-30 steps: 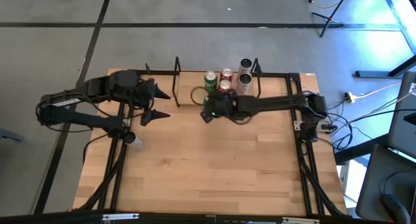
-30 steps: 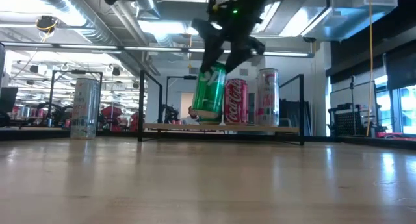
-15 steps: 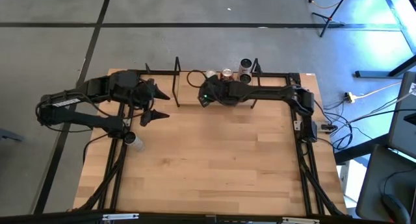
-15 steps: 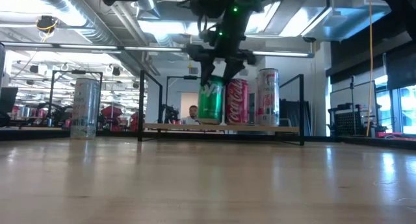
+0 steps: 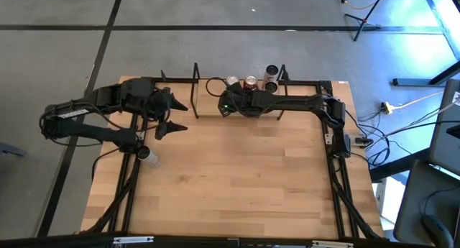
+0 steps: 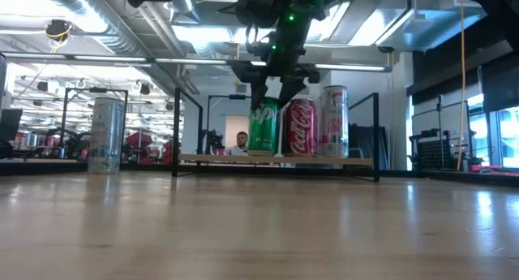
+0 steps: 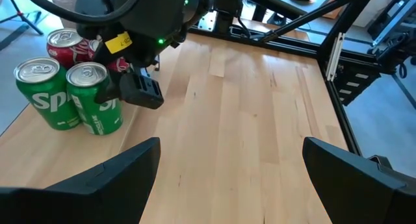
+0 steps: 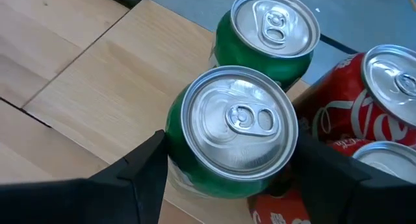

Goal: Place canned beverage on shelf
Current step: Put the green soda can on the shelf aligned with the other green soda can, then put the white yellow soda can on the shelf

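Observation:
The green can (image 8: 237, 130) stands upright on the light board (image 6: 211, 158) of the black-rod shelf (image 5: 195, 79), at the left of a row with a red can (image 6: 298, 127) and a white can (image 6: 333, 122). A second green can (image 8: 273, 36) stands right behind it. My right gripper (image 6: 265, 101) is above the shelf, shut on the front green can. My left gripper (image 5: 185, 116) hovers open and empty at the table's left, short of the shelf; its wrist view shows both green cans (image 7: 97, 97) and my right gripper. My right gripper pinches the green can's upper wall (image 8: 175, 136) between its two fingers, one on each side just below the rim. The fingers come from above, pointing down. The can stands upright with its bottom on the shelf board, next to the red can.
A tall silver can (image 5: 146, 154) stands alone near the table's left edge, also in the low view (image 6: 105, 135). More red cans (image 8: 383, 81) crowd the right side of the green one. The shelf's upright end frames (image 6: 176, 130) flank the row. Bare wood spans the table's middle and near part.
My right gripper has carried the green can toward the table's far edge and down. The can was tilted and lifted in front of the shelf; now it stands upright on the shelf board beside the red can, still between the fingers.

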`<state>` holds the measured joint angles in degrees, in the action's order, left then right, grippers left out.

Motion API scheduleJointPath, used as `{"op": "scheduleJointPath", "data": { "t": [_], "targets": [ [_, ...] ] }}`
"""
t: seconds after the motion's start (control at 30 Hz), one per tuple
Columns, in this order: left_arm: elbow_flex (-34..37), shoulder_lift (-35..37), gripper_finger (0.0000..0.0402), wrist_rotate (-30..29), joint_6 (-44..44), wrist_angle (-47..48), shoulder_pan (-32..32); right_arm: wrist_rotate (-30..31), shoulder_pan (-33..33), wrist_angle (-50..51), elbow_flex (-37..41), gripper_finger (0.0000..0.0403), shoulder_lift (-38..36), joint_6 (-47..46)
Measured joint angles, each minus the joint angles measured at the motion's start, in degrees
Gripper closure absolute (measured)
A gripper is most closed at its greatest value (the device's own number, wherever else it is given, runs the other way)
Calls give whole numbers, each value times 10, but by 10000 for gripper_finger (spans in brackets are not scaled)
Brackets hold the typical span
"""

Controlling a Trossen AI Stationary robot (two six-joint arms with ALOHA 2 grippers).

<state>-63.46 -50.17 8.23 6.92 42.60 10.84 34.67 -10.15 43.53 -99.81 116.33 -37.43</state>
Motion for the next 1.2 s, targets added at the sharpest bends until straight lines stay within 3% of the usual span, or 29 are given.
{"op": "scheduleJointPath", "data": {
  "t": [0.33,0.67,0.73,0.9,1.07,1.2],
  "targets": [
    [0,0,38,-1,3,0,0,-19,0,6,-2,78,-1,6],
    [0,-1,38,-6,20,2,0,-33,5,181,-113,49,-45,113],
    [0,-3,38,-44,52,7,0,-47,4,205,-115,54,-70,142],
    [0,-14,38,-168,139,42,21,-57,4,237,-74,70,-143,204],
    [0,-30,38,-212,224,127,87,-58,1,234,8,86,-213,262],
    [0,-49,38,-213,284,180,157,-79,-13,221,72,90,-251,301]
  ]
}}
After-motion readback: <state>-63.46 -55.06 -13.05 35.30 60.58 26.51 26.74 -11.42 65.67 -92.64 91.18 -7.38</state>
